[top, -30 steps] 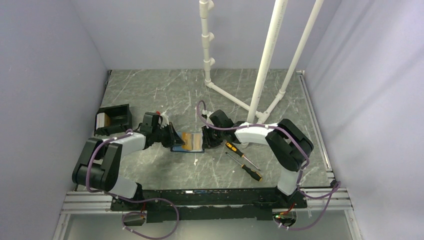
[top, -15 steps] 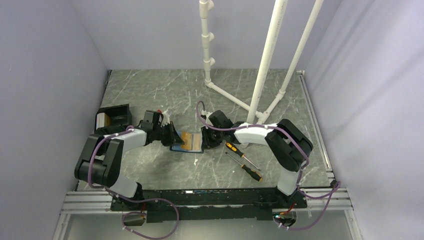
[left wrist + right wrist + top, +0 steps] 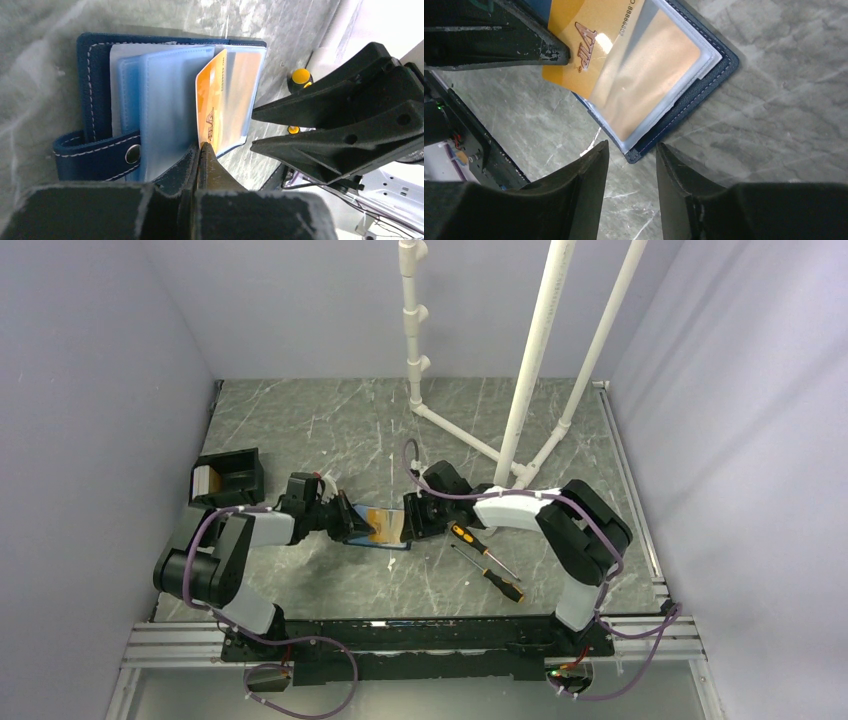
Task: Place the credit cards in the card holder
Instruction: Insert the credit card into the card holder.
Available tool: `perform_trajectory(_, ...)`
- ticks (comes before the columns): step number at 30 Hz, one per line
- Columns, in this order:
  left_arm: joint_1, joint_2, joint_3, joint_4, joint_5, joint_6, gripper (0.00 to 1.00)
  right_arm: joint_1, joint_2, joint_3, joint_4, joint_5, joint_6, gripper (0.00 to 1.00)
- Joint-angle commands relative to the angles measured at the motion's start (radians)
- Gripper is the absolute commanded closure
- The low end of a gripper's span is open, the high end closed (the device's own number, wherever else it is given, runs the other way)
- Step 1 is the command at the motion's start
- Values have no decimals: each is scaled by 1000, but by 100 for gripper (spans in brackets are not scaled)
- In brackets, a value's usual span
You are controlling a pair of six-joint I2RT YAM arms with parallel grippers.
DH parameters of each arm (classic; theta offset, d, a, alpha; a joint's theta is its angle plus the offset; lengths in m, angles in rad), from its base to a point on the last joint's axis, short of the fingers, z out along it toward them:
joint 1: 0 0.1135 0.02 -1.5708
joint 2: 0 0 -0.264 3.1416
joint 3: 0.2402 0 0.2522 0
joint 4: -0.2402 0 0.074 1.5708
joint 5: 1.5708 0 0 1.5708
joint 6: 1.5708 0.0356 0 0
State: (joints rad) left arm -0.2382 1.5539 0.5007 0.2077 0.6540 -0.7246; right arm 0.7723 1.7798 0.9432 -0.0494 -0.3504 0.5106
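The holder (image 3: 92, 85) lies open on the surface (image 3: 330, 430) between the two arms, navy cover down, clear blue sleeves (image 3: 160, 100) fanned upward and its clasp tab at the near-left corner. An orange card (image 3: 210, 100) sits partly inside the rightmost sleeve, with one end still sticking out. The left hand (image 3: 199, 150) is pressed together on that exposed edge, pinching the card.

The right hand (image 3: 632, 147) sits just beside the holder's right edge with its fingers apart and nothing between them; the holder's corner lies just beyond the gap. A second ago those fingers stood closer together; they have now spread. The left wrist has dropped lower toward the surface, and the holder has turned a little, showing more of its pale blue inside from above.

Two screwdrivers (image 3: 470, 538) lie to the right of the right hand, unmoved. A black box (image 3: 228, 475) stays at the far left.
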Motion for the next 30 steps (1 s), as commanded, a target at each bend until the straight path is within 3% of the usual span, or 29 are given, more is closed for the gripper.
perform_trajectory(1,-13,-3,-55,37,15,-55,100,-26,-27,-15,35,-18,52,55)
perform_trajectory(8,-15,-6,-28,-63,57,-3,100,-49,13,13,25,-11,23,56)
perform_trajectory(23,-33,6,-49,-82,126,-43,100,-59,113,83,77,-23,-7,79)
perform_trajectory(30,-33,-1,-38,-146,137,-30,100,-65,121,83,69,2,-26,80)
